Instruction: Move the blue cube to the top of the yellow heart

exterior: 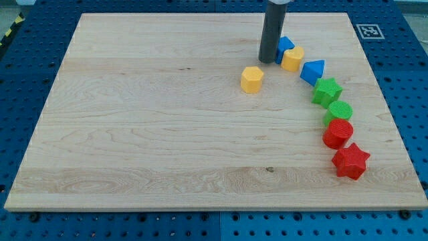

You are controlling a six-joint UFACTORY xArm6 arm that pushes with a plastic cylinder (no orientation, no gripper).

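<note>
Claw-wise there's nothing to report: no claw on this arm, so nothing opens or holds anything, just my tip (268, 61) sliding on the desk (134, 147).

Nearest the view's bottom sits the red star (350, 161), then a red cylinder (338, 133), green cylinder (339, 112), green star (327, 91), a blue triangular block (312, 71), and off to the left the yellow hexagon (252, 79). Farthest back: the yellow heart (292, 59), touching the blue cube (285, 45), which is half hidden behind my rod. My tip is right against the cube's left side.

Risk, I reckon: cube and heart are jammed together, so a push could drag the heart along too.

Count: two red, two green, two blue, two yellow.
</note>
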